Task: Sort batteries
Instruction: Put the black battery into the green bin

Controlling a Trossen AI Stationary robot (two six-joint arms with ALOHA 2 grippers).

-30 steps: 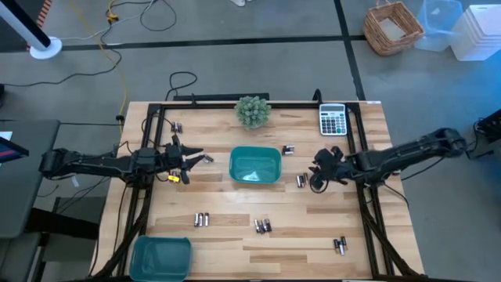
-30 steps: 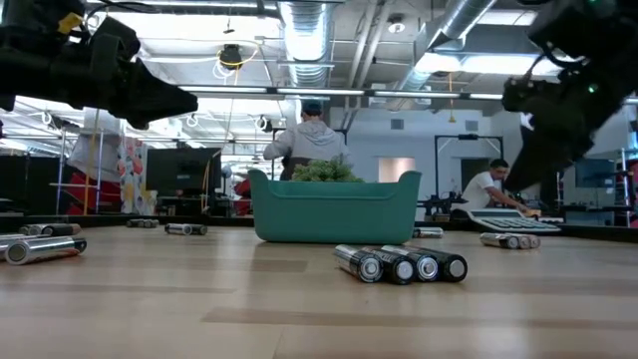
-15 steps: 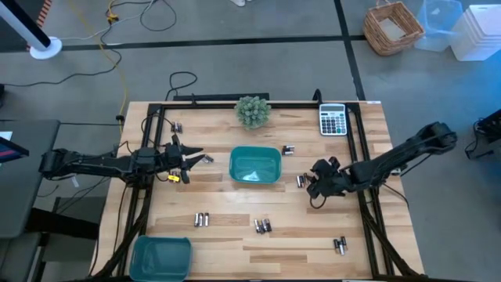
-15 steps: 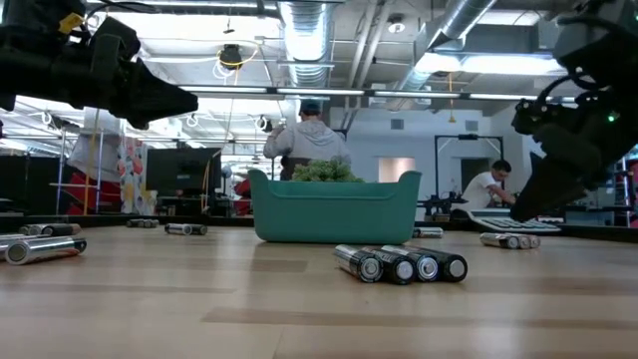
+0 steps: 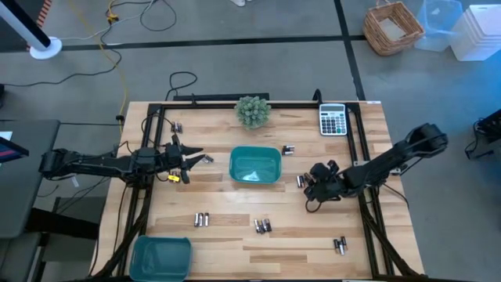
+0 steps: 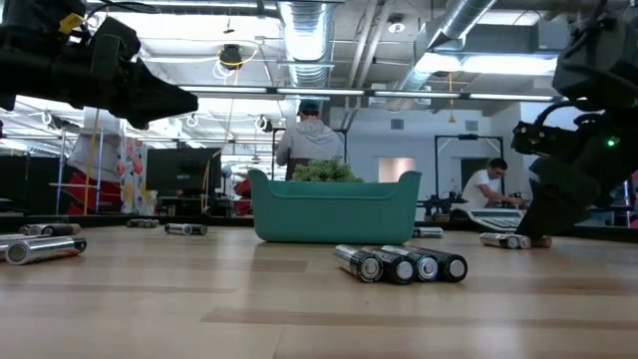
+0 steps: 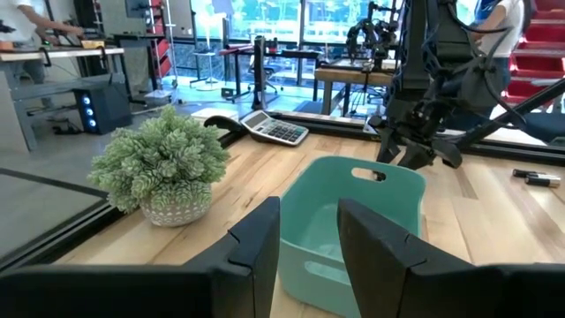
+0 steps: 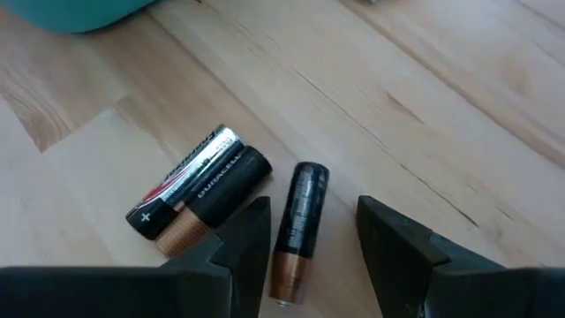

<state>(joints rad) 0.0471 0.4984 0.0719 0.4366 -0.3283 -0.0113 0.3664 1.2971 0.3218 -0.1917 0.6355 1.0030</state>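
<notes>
The right gripper (image 8: 305, 243) was held low with its jaws spread astride a single battery (image 8: 297, 231), two more lying just beside it, right of the middle tray (image 5: 255, 165). The jaws were best centred on that battery's body before closing. The left gripper (image 5: 190, 160) waited, parted and empty. Both that tray and the near-left tray (image 5: 160, 257) appeared empty.

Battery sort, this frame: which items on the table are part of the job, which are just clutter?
Job:
- batteries, scattered in small groups on the wood
- teal tray at centre
- second teal tray at the near left corner
- right gripper, open over the batteries right of the centre tray
- left gripper, hovering left of the centre tray

Clutter:
- calculator
- small potted plant
</notes>
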